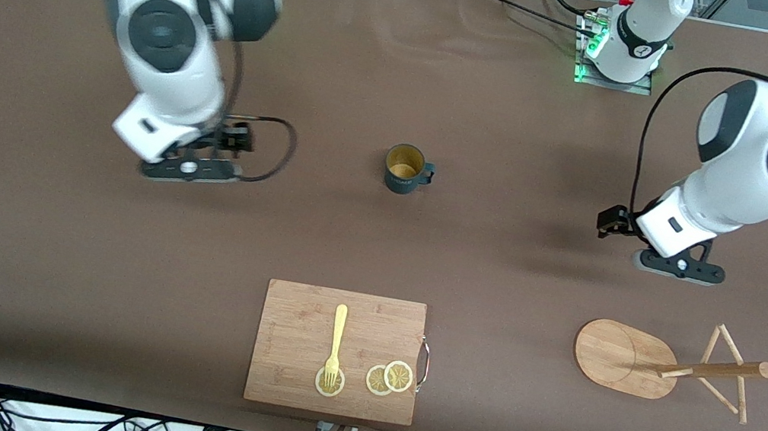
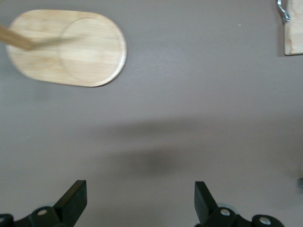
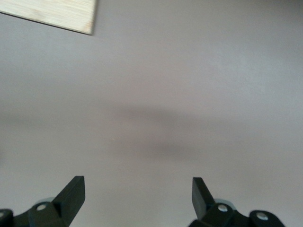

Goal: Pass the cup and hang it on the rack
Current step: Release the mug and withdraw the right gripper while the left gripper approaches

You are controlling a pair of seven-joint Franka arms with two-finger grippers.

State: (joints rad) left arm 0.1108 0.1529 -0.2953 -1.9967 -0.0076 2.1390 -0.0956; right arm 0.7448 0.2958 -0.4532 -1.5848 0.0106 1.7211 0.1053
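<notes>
Little dark teal cup [image 1: 406, 170] sits upright mid-worktop, ribbed sides, tan inside, handle pointing toward the left arm's end, nothing touching it. The bamboo rack [image 1: 669, 364] stands well apart at the left arm's end, nearer the front camera: flat oval base, central post, thin angled pegs, all bare.

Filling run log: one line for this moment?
cup: upright mid-table, unheld | rack: empty | left pincer: open over bare table | right pincer: open over bare table
</notes>
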